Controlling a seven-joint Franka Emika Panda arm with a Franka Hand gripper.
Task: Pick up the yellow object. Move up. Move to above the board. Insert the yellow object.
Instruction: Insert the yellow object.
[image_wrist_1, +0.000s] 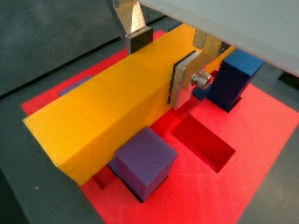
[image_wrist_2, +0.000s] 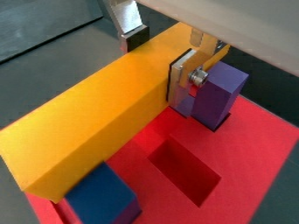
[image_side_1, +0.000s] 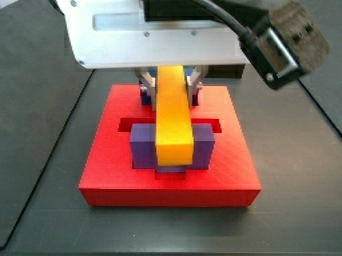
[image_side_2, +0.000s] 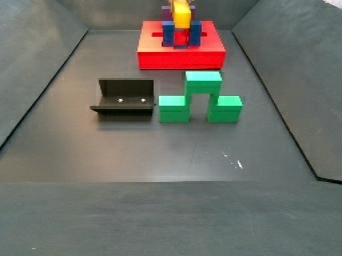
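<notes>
Yellow-orange and long, the yellow object (image_side_1: 174, 115) lay level over the board (image_side_1: 120, 180), its long axis running from 12 o'clock to 6 o'clock in a side view, one end toward the camera. It was held just above the gaps between the purple posts (image_side_1: 139, 147) at its near end and between the blue posts (image_side_2: 191, 36) seen in a side view. Its underside was clear of the board.

The pincer (image_wrist_1: 162, 58) was closed on the yellow object near its middle; in both wrist views one silver finger (image_wrist_2: 184, 77) pressed flat against the bar's side.

A recessed slot (image_wrist_2: 183, 171) in the red board lay open beside the bar, holding nothing.

On the dark desk (image_side_2: 160, 170), well apart from the board at 6 o'clock, stood the green stepped block (image_side_2: 201, 98) and, at its 9 o'clock, the fixture (image_side_2: 124, 98).
</notes>
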